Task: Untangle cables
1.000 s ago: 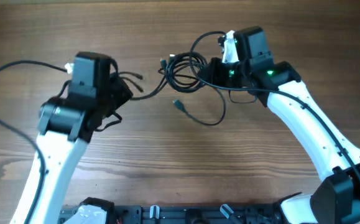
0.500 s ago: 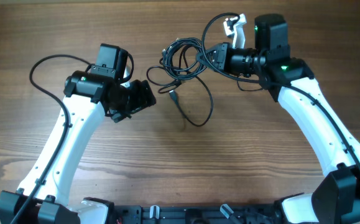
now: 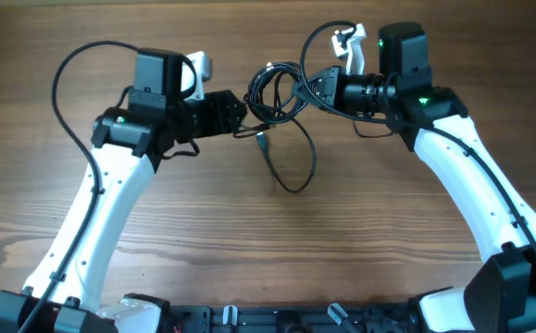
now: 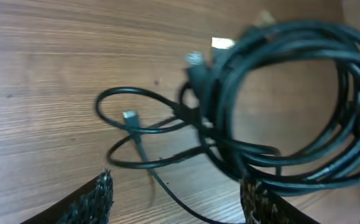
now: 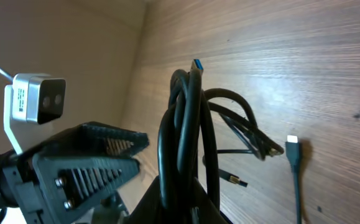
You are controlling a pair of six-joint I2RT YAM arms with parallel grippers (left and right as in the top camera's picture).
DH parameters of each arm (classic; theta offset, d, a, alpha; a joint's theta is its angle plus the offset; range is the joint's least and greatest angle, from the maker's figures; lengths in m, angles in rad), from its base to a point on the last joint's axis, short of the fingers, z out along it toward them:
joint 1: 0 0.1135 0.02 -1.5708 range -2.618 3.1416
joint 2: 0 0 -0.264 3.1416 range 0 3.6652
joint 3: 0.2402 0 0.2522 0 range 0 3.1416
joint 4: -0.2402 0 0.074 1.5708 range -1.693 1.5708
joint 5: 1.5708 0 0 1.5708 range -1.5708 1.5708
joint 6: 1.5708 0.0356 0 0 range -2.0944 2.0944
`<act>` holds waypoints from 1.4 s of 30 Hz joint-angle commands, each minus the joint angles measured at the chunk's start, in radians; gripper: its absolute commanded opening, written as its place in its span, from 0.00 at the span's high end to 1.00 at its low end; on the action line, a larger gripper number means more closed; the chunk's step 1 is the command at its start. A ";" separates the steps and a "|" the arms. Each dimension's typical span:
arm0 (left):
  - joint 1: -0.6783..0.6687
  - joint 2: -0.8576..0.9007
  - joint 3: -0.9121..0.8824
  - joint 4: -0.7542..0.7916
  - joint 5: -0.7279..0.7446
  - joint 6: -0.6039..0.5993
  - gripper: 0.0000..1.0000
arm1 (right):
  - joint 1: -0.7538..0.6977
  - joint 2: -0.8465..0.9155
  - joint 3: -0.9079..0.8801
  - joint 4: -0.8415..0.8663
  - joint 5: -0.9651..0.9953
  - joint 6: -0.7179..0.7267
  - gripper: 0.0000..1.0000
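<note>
The cables (image 3: pixel 275 91) are a black coil held off the wooden table, with a loose strand (image 3: pixel 297 176) hanging down and curving over the wood. My right gripper (image 3: pixel 310 88) is shut on the coil's right side; in the right wrist view the loops (image 5: pixel 186 130) rise straight out of its jaws (image 5: pixel 192 208). My left gripper (image 3: pixel 243 115) is open just left of the coil. In the left wrist view the coil (image 4: pixel 291 106) hangs ahead of the spread fingers (image 4: pixel 99 199), and one thin strand (image 4: pixel 167 194) runs between them.
Small plug ends lie on the wood: one (image 3: pixel 260 141) below the coil, one (image 4: pixel 129 116) ahead of the left gripper, one (image 5: pixel 293 149) in the right wrist view. The arms' own thick black wires (image 3: pixel 68 69) loop above both arms.
The left gripper went from shut to open and swung up and right, close to the coil. The right gripper carried the coil up.
</note>
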 commanded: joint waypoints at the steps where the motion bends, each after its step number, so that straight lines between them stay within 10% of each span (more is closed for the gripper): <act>1: -0.034 0.043 0.008 0.017 0.022 0.102 0.34 | 0.000 -0.002 0.002 -0.016 -0.099 -0.058 0.96; 27: -0.036 0.221 0.008 0.172 0.282 0.221 0.39 | 0.000 -0.002 0.002 -0.151 -0.208 -0.209 0.96; 34: -0.033 0.223 0.008 0.183 0.172 0.175 0.96 | 0.000 -0.002 0.002 -0.156 -0.264 -0.209 0.96; 42: 0.060 0.150 0.018 0.197 0.010 -0.009 0.96 | -0.010 -0.002 0.002 -0.319 0.183 -0.222 0.96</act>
